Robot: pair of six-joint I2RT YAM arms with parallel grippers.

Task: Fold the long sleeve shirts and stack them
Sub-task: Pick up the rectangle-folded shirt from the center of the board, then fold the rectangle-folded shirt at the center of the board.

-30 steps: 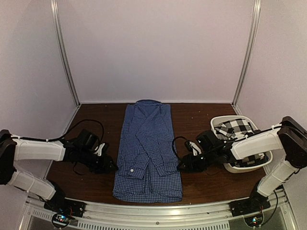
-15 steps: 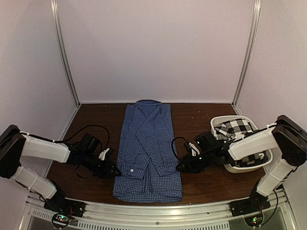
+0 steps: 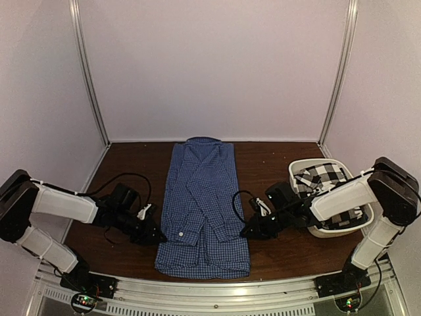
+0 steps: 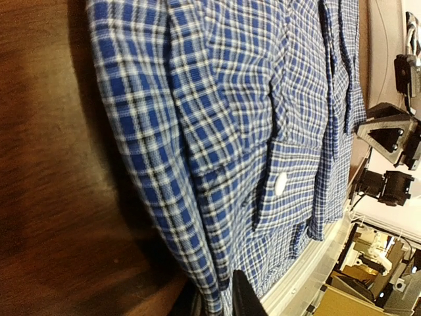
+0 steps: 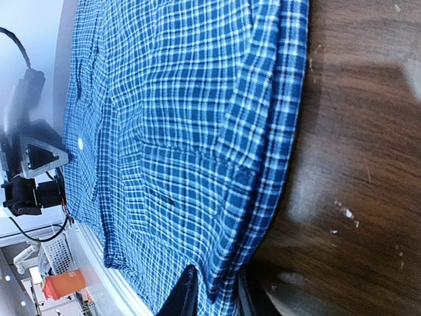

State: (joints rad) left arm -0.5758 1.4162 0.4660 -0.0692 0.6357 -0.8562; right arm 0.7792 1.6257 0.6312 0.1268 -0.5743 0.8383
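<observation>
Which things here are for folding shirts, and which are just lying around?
For the job: blue shirt; checked shirt.
Just lying around: tub, which only holds the checked shirt; table.

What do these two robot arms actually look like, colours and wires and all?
The left arm and right arm match: smooth white tube-like shells between chunky black joints. Their ends, down to the slim jaws, are black. A thin black cable loops loose near each wrist, and each arm is bolted to a black base.
</observation>
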